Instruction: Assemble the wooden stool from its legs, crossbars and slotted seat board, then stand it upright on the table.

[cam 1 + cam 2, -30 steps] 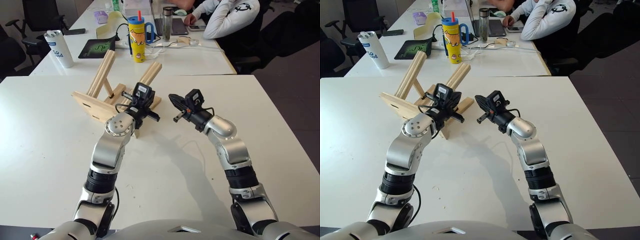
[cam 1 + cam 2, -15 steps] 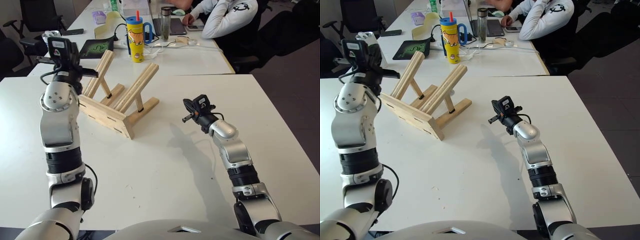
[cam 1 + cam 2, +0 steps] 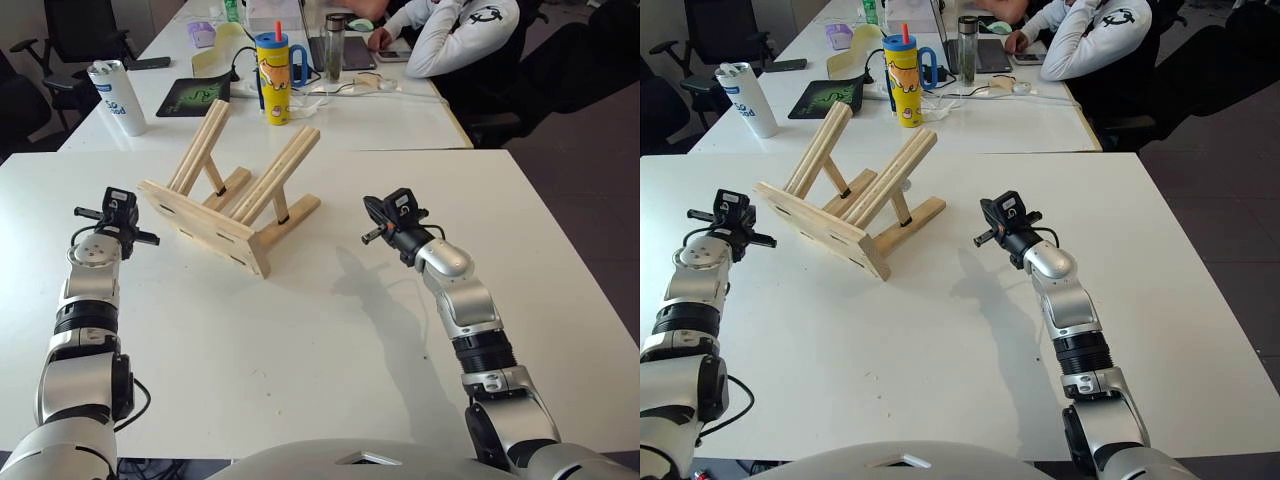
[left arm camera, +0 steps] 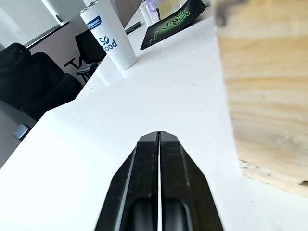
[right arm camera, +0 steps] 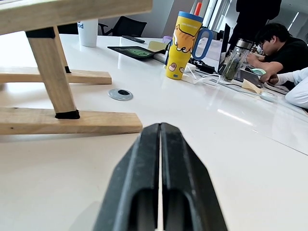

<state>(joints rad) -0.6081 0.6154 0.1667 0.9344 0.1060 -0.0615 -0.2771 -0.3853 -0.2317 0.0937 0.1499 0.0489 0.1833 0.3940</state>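
the left gripper (image 4: 159, 139) is near the left end of the seat board (image 3: 196, 222), not touching it, with its fingers pressed together on nothing. the wooden stool (image 3: 240, 200) lies tipped on its side on the white table (image 3: 300, 350), its legs (image 3: 285, 172) slanting up toward the far edge. the right gripper (image 5: 160, 129) is to the right of the stool, apart from it, with its fingers also pressed together and empty.

The left gripper (image 3: 117, 207) has been taken away from the legs of the stool (image 3: 205, 222), where it was held a second ago. It was swung up high at the stool's left and has since been lowered close to the desk (image 3: 300, 340), just beside the seat board's left end. The right gripper (image 3: 370, 207) has been drawn back rightward, farther from the stool.
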